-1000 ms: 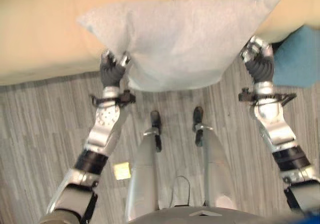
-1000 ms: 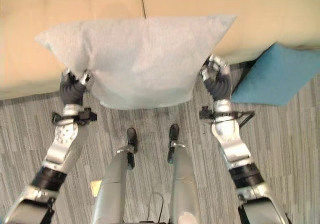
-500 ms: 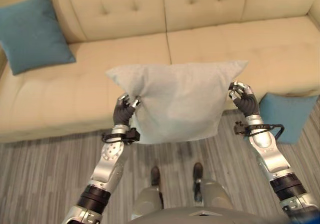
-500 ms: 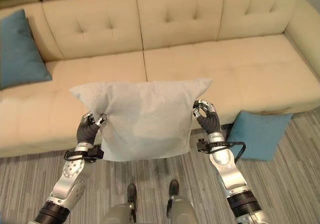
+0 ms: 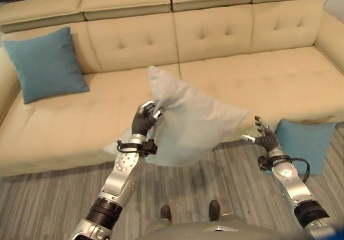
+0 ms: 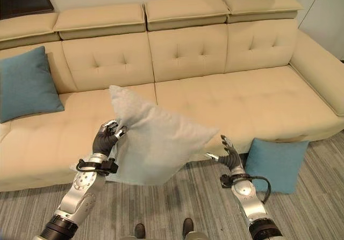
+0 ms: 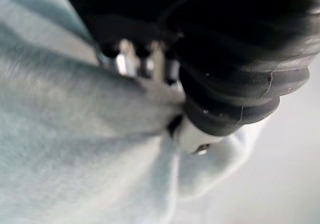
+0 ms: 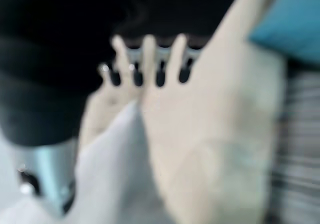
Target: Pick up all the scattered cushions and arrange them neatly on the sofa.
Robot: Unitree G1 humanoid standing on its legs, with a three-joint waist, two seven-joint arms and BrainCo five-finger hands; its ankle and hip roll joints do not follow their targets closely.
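Cushions number three here, and one cream sofa (image 6: 215, 89) spans the wall with four tufted back sections. The largest cushion, a pale grey one (image 6: 156, 143), hangs in the air before the sofa's front edge, tilted with one corner up. The left hand (image 6: 105, 139) has its fingers curled round that cushion's left edge. A teal cushion (image 6: 27, 84) leans upright against the backrest at the sofa's left end. A second teal cushion (image 6: 275, 164) stands on the striped grey floor (image 6: 204, 197), propped against the sofa's front near its right end. The right hand (image 6: 230, 156), fingers spread wide and holding nothing, hovers just beside the grey cushion's right corner.
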